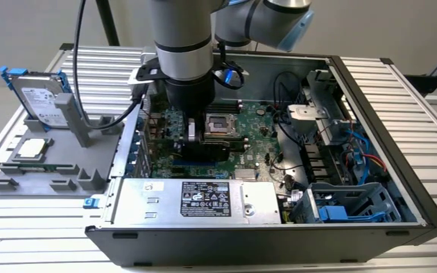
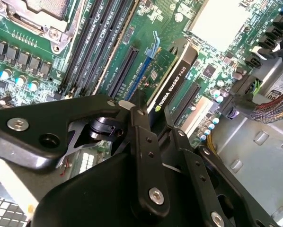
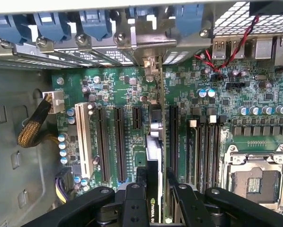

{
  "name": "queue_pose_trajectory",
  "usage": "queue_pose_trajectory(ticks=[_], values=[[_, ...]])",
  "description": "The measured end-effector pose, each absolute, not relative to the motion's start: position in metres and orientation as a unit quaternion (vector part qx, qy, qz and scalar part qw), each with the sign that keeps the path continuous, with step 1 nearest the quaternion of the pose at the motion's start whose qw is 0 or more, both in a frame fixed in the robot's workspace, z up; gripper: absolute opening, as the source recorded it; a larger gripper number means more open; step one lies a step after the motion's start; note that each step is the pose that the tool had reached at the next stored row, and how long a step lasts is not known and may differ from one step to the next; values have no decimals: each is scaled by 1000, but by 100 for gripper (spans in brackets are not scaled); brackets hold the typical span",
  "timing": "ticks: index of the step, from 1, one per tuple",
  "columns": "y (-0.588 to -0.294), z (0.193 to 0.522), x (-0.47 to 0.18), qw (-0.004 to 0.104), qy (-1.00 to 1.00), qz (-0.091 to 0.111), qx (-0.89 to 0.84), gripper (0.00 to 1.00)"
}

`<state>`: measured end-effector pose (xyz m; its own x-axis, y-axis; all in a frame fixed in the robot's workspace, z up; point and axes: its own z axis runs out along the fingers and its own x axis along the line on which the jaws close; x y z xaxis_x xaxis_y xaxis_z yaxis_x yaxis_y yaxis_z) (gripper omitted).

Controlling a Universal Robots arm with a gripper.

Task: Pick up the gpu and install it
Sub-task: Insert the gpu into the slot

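The arm reaches down into the open black desktop computer case [image 1: 400,187], and the black two-finger gripper [image 2: 153,120] stands over the green motherboard [image 3: 127,90]. Its fingers [image 2: 144,142] are closed to a narrow gap on the upper edge of the gpu [image 2: 172,82], a flat rectangular card with a green circuit board on one face and a black cooler shroud on the other. The card stands on edge among the long black expansion slots [image 3: 119,142], at the motherboard; whether it is fully seated cannot be told. In the first wrist view the card's thin edge [image 3: 153,156] runs from the gripper toward the rear bracket openings with blue plastic latches [image 3: 96,21]. The card should handle as a stiff, fairly light, fragile part: hold it by the shroud and board edges, never by components or contacts, and keep it square to the slot, since tilting could strain the connector. Clearance is tight, with loose cables [image 1: 283,122] and a silver power supply [image 1: 196,199] close by. The case rests on a ribbed aluminium table [image 1: 36,227], beside a grey parts fixture [image 1: 59,153] carrying a silver hard drive with blue rails [image 1: 40,99].
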<state>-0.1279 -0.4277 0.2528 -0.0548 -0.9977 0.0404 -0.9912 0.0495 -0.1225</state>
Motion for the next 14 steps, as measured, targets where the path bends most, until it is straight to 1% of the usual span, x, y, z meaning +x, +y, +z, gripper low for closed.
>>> queue_pose_trajectory(ticks=[14], values=[[-428,250,-128,27,724,-59,-687,0]])
